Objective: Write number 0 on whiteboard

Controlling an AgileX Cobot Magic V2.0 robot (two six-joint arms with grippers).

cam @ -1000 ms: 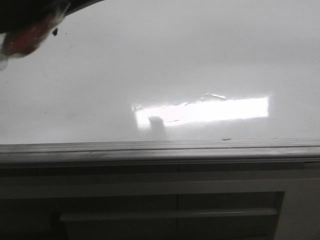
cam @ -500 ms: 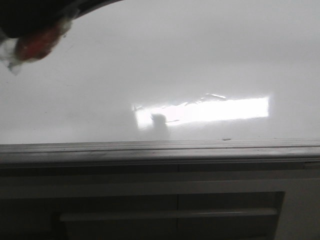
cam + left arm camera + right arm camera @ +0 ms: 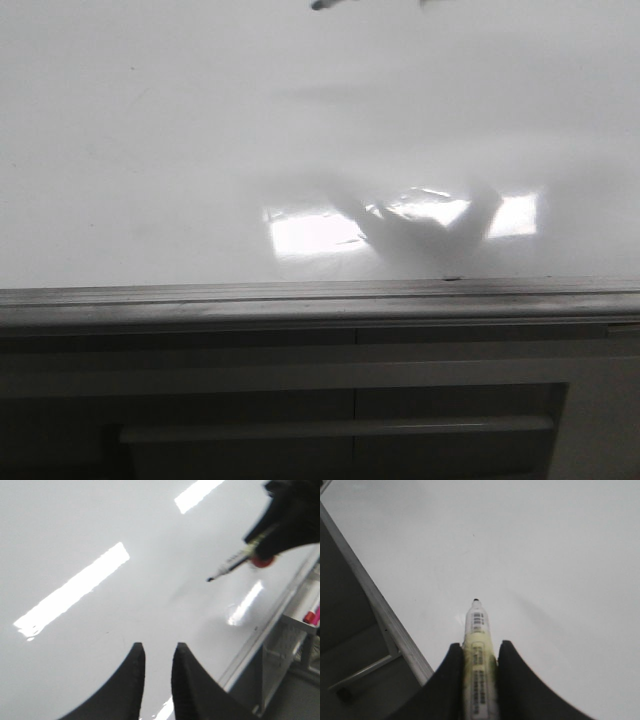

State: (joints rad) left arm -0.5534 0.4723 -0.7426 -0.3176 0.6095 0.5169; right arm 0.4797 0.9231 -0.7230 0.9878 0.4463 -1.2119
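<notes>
I see right gripper [image 3: 476,652] low centre of its wrist frame, jaws pinching marker [image 3: 476,630], dark tip pointing out over whiteboard [image 3: 545,555]. Can't tell whether tip touches surface. Left gripper [image 3: 158,655] at bottom centre of its frame, jaws nearly together, narrow gap, nothing between. Front view: grey frame edge [image 3: 320,295] across middle, cabinet front [image 3: 350,420] below, glare patch [image 3: 310,232] centre. I find no number 0 drawn on board.
</notes>
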